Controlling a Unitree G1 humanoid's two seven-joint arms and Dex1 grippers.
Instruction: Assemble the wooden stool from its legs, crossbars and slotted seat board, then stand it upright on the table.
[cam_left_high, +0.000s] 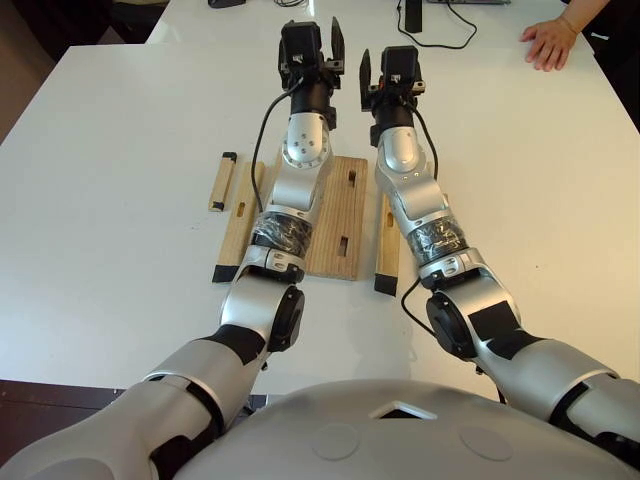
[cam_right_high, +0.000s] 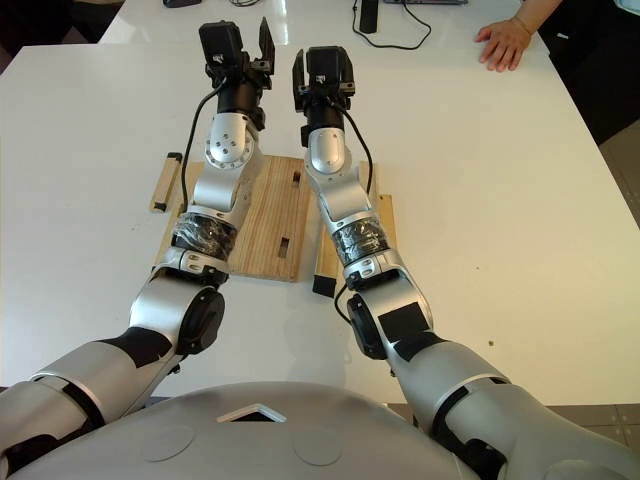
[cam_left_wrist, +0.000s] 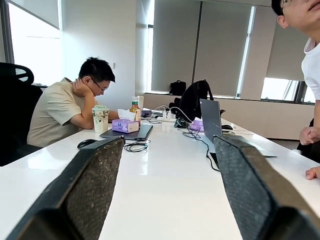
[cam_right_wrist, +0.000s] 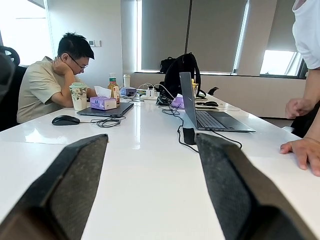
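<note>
The slotted seat board (cam_left_high: 340, 215) lies flat on the white table (cam_left_high: 120, 150), partly under my two forearms. To its left lie a short wooden bar (cam_left_high: 222, 181) and a longer leg (cam_left_high: 232, 240) with a black end. Another black-ended leg (cam_left_high: 387, 250) lies along the board's right side. Both arms stretch forward past the parts. My left gripper (cam_left_high: 312, 45) and my right gripper (cam_left_high: 388, 72) hover side by side beyond the board's far edge. Each is open with nothing between its fingers, as the left wrist view (cam_left_wrist: 167, 145) and right wrist view (cam_right_wrist: 150, 137) show.
Farther along the table are a black adapter with a cable (cam_left_high: 413, 15), a laptop (cam_right_wrist: 210, 117), a mouse (cam_right_wrist: 65, 120) and several small desk items. Bare tabletop spreads to the left and right of the wooden parts.
</note>
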